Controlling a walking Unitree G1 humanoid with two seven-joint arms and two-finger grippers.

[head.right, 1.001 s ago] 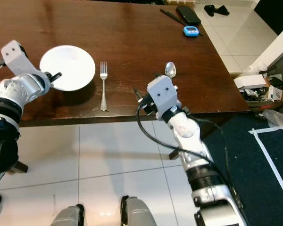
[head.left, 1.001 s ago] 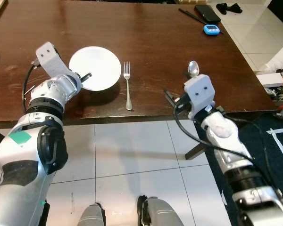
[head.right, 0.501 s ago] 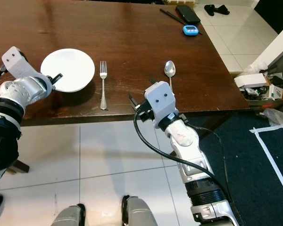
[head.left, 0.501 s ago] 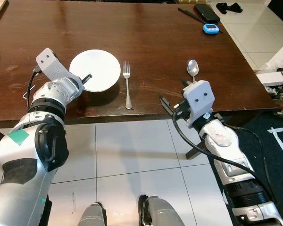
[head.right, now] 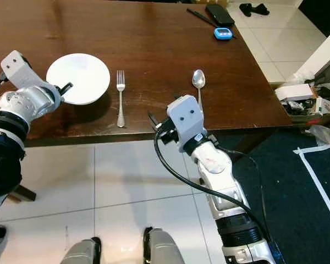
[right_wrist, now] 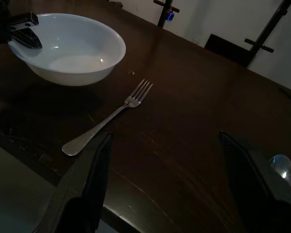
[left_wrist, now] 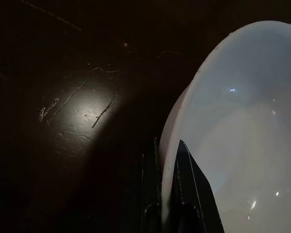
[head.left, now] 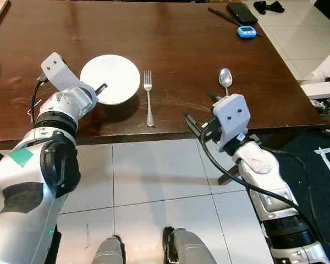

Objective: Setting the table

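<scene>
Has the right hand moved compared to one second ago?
Yes. The right hand, open, has drawn back from the spoon toward the near table edge.

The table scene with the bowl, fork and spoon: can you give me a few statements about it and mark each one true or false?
1. The left gripper is pinching the rim of the white bowl. True.
2. The fork lies inside the bowl. False: it lies on the table beside the bowl, apart from it.
3. The right gripper holds the spoon. False: its fingers are open with nothing between them, and the spoon lies on the table beyond it.
4. A small blue device sits near the far corner of the table. True.
5. The spoon lies between the bowl and the fork. False: the fork lies between the bowl and the spoon.
</scene>
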